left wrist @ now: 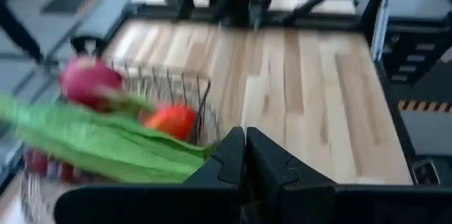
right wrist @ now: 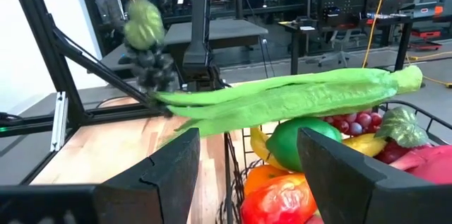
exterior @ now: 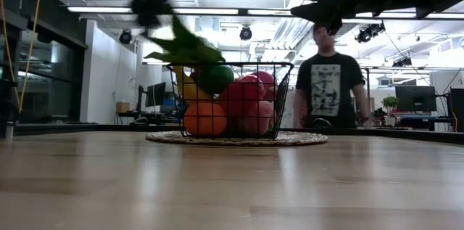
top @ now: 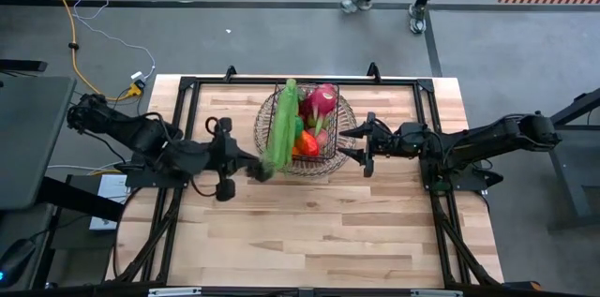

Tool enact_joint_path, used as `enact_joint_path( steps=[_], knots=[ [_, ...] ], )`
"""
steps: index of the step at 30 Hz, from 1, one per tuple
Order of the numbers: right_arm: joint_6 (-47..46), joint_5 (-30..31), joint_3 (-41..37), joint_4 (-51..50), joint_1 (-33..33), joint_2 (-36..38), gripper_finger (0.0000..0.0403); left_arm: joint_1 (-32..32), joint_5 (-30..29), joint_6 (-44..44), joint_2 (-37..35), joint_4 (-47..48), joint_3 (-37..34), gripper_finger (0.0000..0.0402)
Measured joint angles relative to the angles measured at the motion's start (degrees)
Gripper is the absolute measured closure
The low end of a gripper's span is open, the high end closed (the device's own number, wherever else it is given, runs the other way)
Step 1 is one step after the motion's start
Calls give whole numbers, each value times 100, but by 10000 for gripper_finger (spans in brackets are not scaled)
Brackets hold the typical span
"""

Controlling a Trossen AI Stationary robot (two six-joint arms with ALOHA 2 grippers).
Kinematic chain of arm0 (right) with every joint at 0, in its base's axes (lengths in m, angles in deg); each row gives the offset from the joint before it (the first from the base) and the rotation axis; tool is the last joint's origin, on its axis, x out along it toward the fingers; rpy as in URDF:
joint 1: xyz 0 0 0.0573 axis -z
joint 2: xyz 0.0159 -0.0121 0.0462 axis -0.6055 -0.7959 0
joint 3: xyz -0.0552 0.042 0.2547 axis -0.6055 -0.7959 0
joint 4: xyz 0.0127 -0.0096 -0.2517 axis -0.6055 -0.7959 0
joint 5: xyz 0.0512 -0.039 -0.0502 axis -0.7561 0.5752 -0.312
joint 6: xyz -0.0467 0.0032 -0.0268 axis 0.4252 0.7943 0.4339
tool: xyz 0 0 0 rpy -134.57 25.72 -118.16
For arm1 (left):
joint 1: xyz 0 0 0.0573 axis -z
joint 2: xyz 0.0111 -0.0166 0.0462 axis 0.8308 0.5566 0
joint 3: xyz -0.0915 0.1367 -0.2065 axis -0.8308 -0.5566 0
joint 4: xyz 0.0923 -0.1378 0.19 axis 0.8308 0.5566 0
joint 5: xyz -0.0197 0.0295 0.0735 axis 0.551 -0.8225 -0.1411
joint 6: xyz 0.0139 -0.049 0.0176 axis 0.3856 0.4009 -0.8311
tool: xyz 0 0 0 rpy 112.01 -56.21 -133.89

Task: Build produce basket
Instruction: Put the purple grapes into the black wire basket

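Left gripper clamped on dark bumpy bunch; green beans — long axis running toward frame top over basket; right gripper spread apart at basket's right.

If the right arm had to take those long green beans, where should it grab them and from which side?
Probably at the free far end of the long green beans, from above. They lie flat across the basket rim; the left gripper already pinches a dark bumpy bunch, and the right gripper waits open beside the basket. The bundle is thin, so a pinch across its width should do.
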Motion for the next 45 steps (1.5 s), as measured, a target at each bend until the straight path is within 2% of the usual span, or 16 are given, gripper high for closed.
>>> enact_joint_path(
  steps=[6,10,15,22,32,37,40,45],
  knots=[
    [0,2,0,-26,0,0,174,-76,134,-953,10,-1165,-4,401],
    [0,2,0,-35,0,-2,174,-102,220,-1239,13,-1624,-4,401],
    [0,4,0,-34,0,-2,174,-225,226,-1309,13,-1667,-4,401],
    [0,7,0,-34,0,-4,174,-365,549,-1307,-47,-1822,-6,401],
    [0,7,0,-34,0,-4,174,-371,492,-1314,-233,-1913,-4,401],
    [0,9,0,-28,0,-4,174,-582,385,-1535,-165,-2180,-4,401],
    [0,9,0,-27,0,-4,174,-807,607,-1770,-79,-2572,-9,401],
    [0,9,0,-33,0,-4,174,-1261,1595,-2056,140,-3514,-7,401]
  ],
)
